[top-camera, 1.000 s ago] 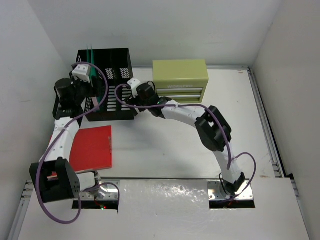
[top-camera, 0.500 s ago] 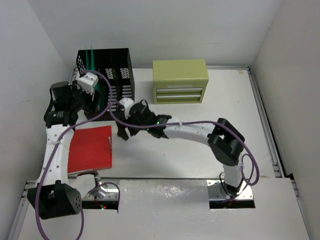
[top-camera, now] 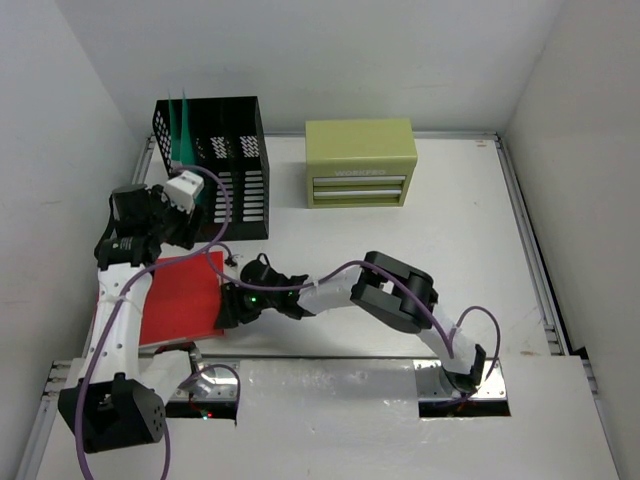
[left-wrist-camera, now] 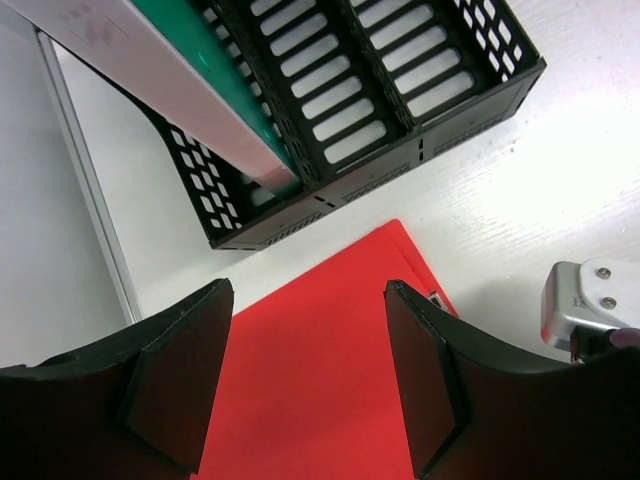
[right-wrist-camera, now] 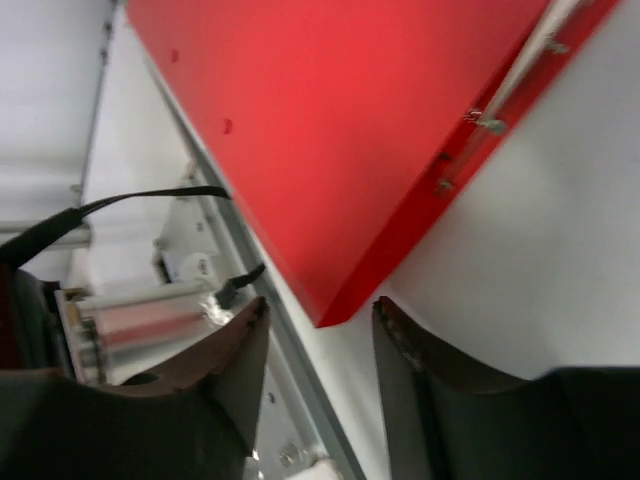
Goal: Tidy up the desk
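A red folder (top-camera: 180,296) lies flat at the near left of the white desk (top-camera: 450,250). My right gripper (top-camera: 232,306) is open and low at the folder's near right corner; in the right wrist view the corner (right-wrist-camera: 326,318) sits just ahead of the gap between the open fingers (right-wrist-camera: 318,375). My left gripper (top-camera: 155,228) is open and empty, hovering above the folder's far edge, in front of the black mesh rack (top-camera: 215,165). In the left wrist view the folder (left-wrist-camera: 320,350) fills the space between the fingers (left-wrist-camera: 310,385).
The rack holds an upright green folder (top-camera: 180,130), also shown in the left wrist view (left-wrist-camera: 215,70). An olive-green drawer box (top-camera: 360,162) stands at the back centre. A grey rail (right-wrist-camera: 285,345) runs along the desk's near edge beside the folder corner.
My right arm swung from beside the rack down and left to the red folder's near right corner. My left gripper drew back from the rack to above the folder's far edge.
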Tool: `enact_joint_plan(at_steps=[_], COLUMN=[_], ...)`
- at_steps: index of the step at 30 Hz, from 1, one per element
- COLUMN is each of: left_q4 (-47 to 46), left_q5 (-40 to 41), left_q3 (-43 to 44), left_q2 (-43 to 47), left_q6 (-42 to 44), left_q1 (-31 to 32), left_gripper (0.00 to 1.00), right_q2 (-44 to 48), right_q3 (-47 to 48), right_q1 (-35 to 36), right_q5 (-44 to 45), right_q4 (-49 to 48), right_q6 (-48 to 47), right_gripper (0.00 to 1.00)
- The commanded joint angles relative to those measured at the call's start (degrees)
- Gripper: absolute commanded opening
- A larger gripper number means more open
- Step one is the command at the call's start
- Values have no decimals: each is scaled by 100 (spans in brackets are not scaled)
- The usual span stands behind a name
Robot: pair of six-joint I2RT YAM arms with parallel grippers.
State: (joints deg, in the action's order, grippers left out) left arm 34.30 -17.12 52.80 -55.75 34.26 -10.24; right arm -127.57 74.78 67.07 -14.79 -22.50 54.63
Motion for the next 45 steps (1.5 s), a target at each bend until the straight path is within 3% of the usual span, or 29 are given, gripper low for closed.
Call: enact_joint_plan(at_steps=[1, 12, 15, 19, 24, 28, 29, 31, 38, 42, 45], left_q4=[-169, -126, 23, 523, 1981, 3358, 3703, 4118, 3875, 2727, 2380], left_q5=[-28, -98, -369, -730, -1897, -2224, -2416, -2559, -2464, -1752, -1390], left_q3=[-129, -296, -305, -217, 413, 907, 1004, 1022, 1198, 988, 820], left_q2=[143, 222, 170, 143, 257, 266, 275, 353, 477, 547, 591], left_q6=[125, 256, 353, 721, 2343, 3567, 4405, 4713, 5117, 4275, 4053], left_q1=[-57, -48, -57, -57, -57, -57, -57, -48, -57, -48, -48], left_gripper=[60, 60, 60, 60, 55, 52, 52, 53, 57, 57, 57], right_q2=[-101, -795, -980, -954, -184, 618, 715, 943, 1733, 2156, 2464], right_q3=[62, 360, 563, 415, -490, -1210, -1499, -1738, -2134, -2213, -2345], right_q1=[122, 122, 70, -18, -106, -229, -264, -326, -405, -475, -615], right_q5=[-313, -455, -481, -446, -367, -192, -104, 10, 528, 923, 1153], right_q4=[-808, -1379, -1467, -1739, -2590, -3460, -3906, -4261, -4395, -3938, -3762], right_q6=[592, 1348, 1462, 1594, 1911, 2252, 2610, 2964, 3344, 3063, 2957], right_gripper=[43, 36, 26, 0, 0, 0, 0, 0, 0, 0, 0])
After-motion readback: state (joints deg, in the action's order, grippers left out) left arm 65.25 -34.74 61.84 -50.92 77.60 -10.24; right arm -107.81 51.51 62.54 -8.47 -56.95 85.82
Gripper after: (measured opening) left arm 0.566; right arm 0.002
